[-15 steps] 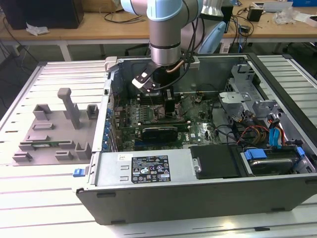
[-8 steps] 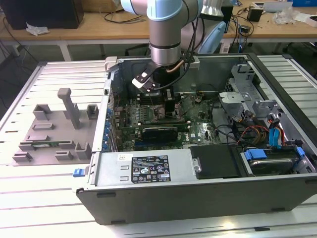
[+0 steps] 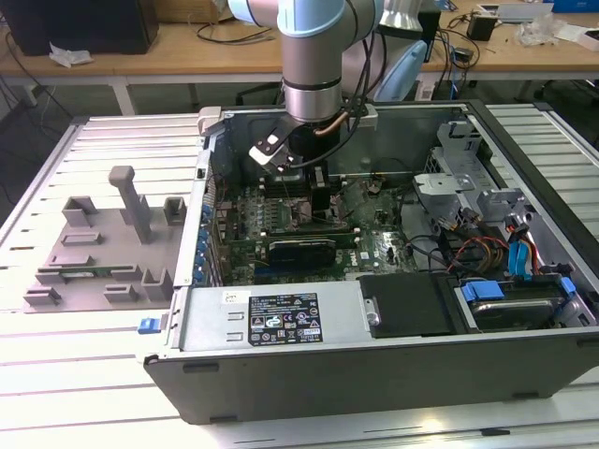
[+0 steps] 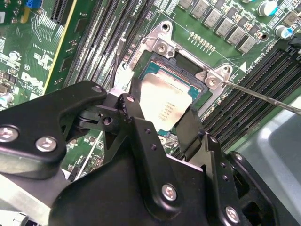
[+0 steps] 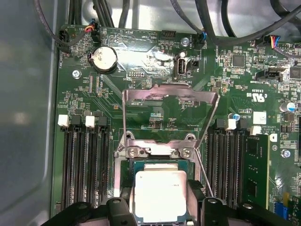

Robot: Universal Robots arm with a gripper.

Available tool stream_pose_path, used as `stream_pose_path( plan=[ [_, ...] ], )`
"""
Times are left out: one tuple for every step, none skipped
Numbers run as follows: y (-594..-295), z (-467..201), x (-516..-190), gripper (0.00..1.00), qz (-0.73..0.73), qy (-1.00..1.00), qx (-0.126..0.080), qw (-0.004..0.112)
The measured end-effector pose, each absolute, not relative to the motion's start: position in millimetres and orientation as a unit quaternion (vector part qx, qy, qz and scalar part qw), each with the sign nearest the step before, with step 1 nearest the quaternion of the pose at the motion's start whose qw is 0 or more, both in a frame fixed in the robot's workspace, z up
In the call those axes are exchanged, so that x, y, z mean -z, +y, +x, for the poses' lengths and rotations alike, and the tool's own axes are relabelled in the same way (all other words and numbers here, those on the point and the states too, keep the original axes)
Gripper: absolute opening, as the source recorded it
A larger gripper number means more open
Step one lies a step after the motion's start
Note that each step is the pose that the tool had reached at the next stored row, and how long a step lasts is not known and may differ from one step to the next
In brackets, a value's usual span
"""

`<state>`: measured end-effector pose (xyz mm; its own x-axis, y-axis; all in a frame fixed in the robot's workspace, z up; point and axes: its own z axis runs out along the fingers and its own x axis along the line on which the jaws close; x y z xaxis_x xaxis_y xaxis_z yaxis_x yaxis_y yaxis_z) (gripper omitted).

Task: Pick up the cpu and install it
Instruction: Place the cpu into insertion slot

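The cpu (image 4: pixel 162 101) (image 5: pixel 160 193), a flat square chip with a silver top, lies level in the motherboard socket (image 4: pixel 188 61). My gripper (image 4: pixel 160 113) (image 5: pixel 161 190) stands straight over it, one black finger (image 4: pixel 129 106) against one edge and the other finger (image 4: pixel 190 125) against the opposite edge. The socket's metal load plate (image 5: pixel 169 96) is swung up and open, and its thin lever (image 4: pixel 263 96) sticks out to the side. In the exterior view the gripper (image 3: pixel 301 178) is down inside the open computer case (image 3: pixel 374 346), over the board.
A green memory stick (image 5: pixel 256 169) sits in a slot beside the socket, with empty black slots on both sides. A coin battery (image 5: pixel 103 59) and cables (image 5: pixel 207 28) lie beyond. A grey fixture tray (image 3: pixel 103 253) rests on the table at the exterior view's left.
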<state>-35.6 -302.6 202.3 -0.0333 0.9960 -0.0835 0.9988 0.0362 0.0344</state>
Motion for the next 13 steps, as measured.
stream_pose_path(
  plan=[
    [-302.6,-35.4,-202.2,0.54,0.694,0.719,0.022,0.036],
    [-302.6,-35.3,-202.2,0.54,0.694,0.719,0.026,0.032],
    [-302.6,-35.3,-202.2,0.54,0.694,0.719,0.027,0.032],
    [-302.6,-35.2,-202.2,0.54,0.694,0.719,0.027,0.031],
    [-302.6,-35.3,-202.1,0.54,0.694,0.719,0.028,0.031],
    [-302.6,-35.0,-202.1,0.54,0.694,0.719,0.028,0.030],
    [-302.6,-34.6,-202.1,0.54,0.694,0.719,0.028,0.030],
    [-302.6,-34.3,-202.0,0.54,0.695,0.717,0.028,0.030],
    [-302.6,-34.0,-202.1,0.54,0.696,0.717,0.028,0.030],
    [-302.6,-33.6,-202.1,0.54,0.697,0.716,0.028,0.030],
    [-302.6,-32.9,-202.1,0.54,0.698,0.715,0.028,0.030],
    [-302.6,-32.0,-202.1,0.54,0.700,0.713,0.028,0.030],
    [-302.6,-31.6,-202.1,0.54,0.701,0.712,0.028,0.030]
  ],
)
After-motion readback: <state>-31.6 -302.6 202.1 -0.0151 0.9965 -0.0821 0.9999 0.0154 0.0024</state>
